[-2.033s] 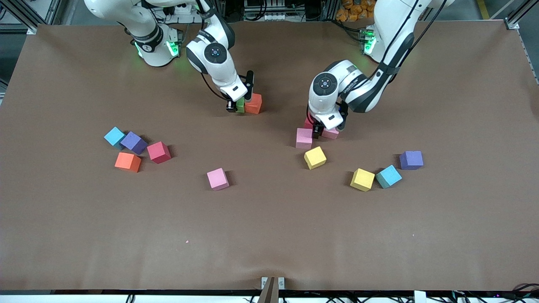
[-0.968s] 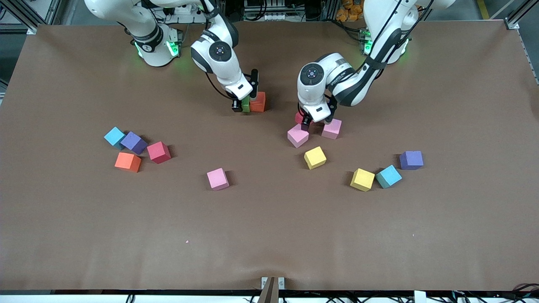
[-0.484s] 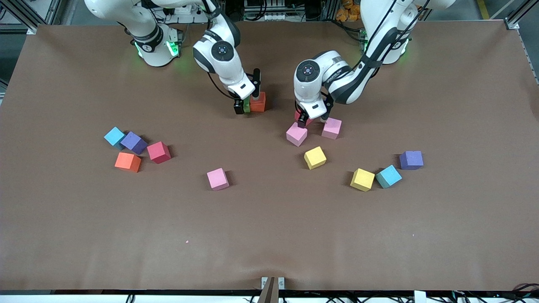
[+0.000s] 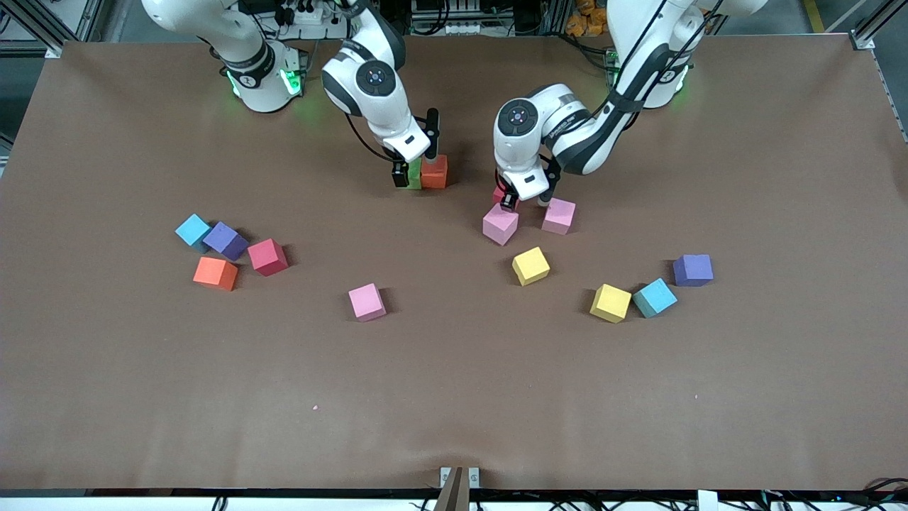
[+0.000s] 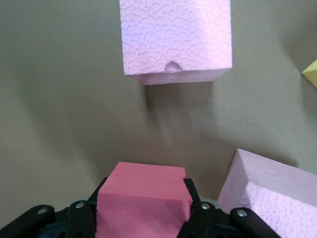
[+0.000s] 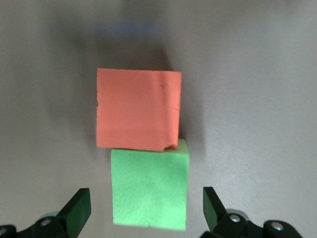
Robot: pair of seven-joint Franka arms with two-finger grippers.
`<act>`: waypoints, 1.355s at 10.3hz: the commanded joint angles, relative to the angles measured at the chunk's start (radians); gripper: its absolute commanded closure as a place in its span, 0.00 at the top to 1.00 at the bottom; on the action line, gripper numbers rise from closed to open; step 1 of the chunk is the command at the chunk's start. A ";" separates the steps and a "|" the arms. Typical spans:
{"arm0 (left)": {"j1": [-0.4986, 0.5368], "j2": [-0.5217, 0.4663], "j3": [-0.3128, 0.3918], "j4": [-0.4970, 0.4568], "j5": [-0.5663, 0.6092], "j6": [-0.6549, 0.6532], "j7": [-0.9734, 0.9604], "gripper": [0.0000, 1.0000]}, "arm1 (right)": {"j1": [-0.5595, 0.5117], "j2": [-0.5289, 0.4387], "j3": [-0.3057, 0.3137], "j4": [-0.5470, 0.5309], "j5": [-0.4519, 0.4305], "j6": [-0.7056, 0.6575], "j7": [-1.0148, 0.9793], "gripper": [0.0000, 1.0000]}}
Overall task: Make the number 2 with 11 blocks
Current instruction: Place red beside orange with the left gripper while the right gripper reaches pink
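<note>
**Left jaws pinch a red block; right jaws stand spread over the green one**

From the front we see little of what either gripper is doing, since each wrist housing hides its own fingertips. The wrist views fill that in. In the left wrist view, the left gripper (image 5: 143,210) has its jaws pressed against two sides of a red block (image 5: 143,198), pinching it. Two pink blocks lie close by on the brown surface (image 4: 454,397): one pink block (image 5: 176,39) ahead of the jaws and a second pink block (image 5: 270,196) just beside the red one. In the front view the same red block (image 4: 501,194) shows only as a sliver under the left gripper (image 4: 525,202).

The right wrist view shows the right gripper (image 6: 143,210) with its jaws spread wide on either side of a green block (image 6: 149,188), touching neither face. An orange block (image 6: 137,109) sits edge to edge with the green one. From the front, the right gripper (image 4: 415,174) covers most of the green block (image 4: 414,177).

Both arms reach down steeply from their bases, wrists bent toward the surface, the two grippers near each other in the middle.

No digit is formed yet; the remaining blocks lie scattered nearer the front camera.
</note>
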 commanded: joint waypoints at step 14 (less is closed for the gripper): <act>-0.037 -0.030 -0.077 0.102 -0.075 -0.073 -0.459 0.14 | -0.414 0.291 0.025 0.438 -0.001 -0.017 0.332 1.00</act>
